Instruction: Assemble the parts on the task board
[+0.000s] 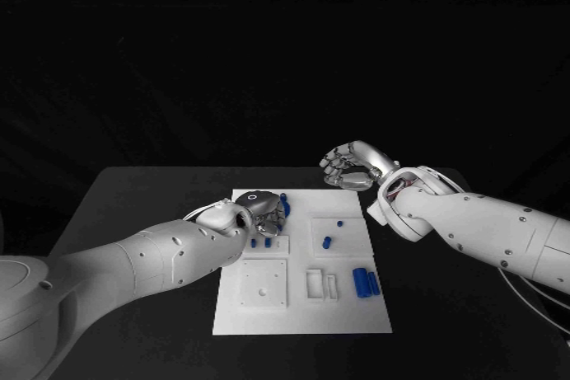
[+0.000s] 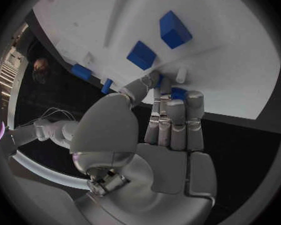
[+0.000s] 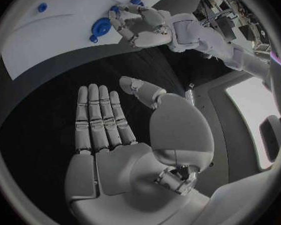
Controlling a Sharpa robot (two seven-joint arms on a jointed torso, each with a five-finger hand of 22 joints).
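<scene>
Left hand is down on the board, fingertips touching a blue part; a firm hold cannot be confirmed. Right hand is open, off the board. Parts look small, rigid, light, likely slippery: pinch opposite flat sides.

The white board lies flat under the left hand, with blue parts scattered beside the hand and nearer the robot.
</scene>
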